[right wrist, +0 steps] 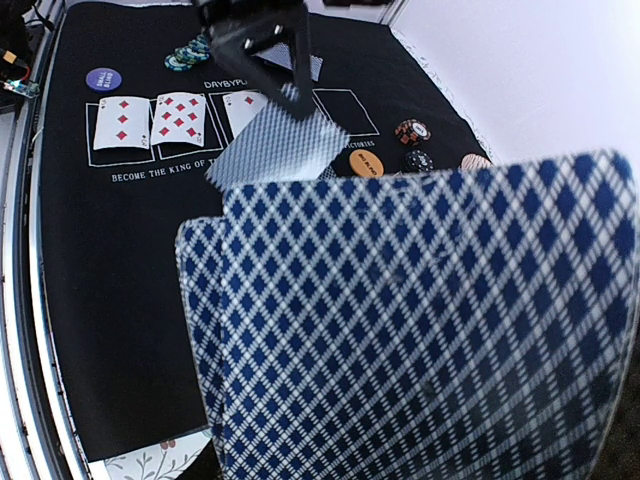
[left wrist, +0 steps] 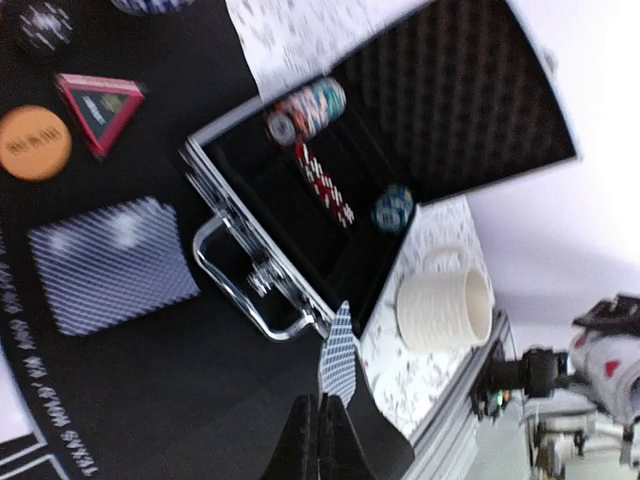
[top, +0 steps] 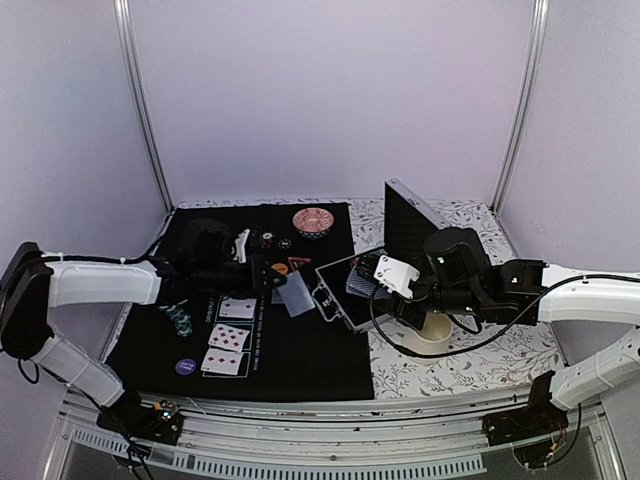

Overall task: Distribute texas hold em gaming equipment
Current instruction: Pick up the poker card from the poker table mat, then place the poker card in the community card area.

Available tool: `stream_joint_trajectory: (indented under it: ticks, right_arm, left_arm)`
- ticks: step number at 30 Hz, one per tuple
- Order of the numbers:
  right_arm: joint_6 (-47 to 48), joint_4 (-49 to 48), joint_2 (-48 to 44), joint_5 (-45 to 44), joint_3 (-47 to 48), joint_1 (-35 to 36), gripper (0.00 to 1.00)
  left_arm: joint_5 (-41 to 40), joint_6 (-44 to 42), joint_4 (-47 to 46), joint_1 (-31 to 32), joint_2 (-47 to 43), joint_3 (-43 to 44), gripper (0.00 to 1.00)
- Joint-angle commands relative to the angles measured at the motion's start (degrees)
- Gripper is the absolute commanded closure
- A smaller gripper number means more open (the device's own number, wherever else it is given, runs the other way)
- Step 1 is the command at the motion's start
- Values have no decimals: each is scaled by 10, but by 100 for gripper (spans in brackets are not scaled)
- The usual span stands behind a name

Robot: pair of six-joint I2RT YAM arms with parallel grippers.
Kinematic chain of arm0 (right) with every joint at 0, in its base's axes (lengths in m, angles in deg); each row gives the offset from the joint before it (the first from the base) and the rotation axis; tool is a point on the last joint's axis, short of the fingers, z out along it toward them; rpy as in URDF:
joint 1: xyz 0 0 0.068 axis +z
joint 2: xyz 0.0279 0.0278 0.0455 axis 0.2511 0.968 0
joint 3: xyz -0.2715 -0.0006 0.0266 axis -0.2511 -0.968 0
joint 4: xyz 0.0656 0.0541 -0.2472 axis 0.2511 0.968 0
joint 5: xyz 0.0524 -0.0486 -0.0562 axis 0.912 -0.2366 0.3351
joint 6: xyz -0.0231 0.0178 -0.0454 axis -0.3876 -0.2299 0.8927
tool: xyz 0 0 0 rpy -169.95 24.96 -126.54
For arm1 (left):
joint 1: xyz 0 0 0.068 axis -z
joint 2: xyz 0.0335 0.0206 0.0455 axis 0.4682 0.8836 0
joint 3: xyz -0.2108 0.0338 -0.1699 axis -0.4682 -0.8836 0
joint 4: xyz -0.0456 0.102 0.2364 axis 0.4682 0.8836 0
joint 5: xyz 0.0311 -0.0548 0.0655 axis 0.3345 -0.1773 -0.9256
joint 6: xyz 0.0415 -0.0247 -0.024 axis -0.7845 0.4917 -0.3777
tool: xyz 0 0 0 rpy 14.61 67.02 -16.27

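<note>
My left gripper is shut on the lower edge of one blue-backed playing card, which stands upright over the black mat near the case handle. Another card lies face down on the mat to its left. Three face-up diamond cards sit in the mat's printed slots. An orange disc, a red triangle marker and a black chip lie beyond them. My right gripper holds a fanned deck of cards over the case; the deck hides its fingers.
The open metal case holds rows of striped chips. A white cup stands right of it on the floral cloth. A red patterned bowl is at the back. A purple disc and a chip pile lie at the mat's left.
</note>
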Motion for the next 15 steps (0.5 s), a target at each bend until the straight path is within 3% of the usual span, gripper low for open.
stream_joint_trajectory:
  ticks: [1,7,15]
  right_arm:
    - [-1,-10,-3,6,3,3,59]
    - [-1,-14,-2,9,4,2,59]
    - [-2,-9,-2,7,4,3,59]
  left_arm:
    - [-114,23,-8,-68,-83,-38,100]
    - [-173,97,-99,-193,-91,-119,100]
    - [-201,143,-208,-235,9,-139,100]
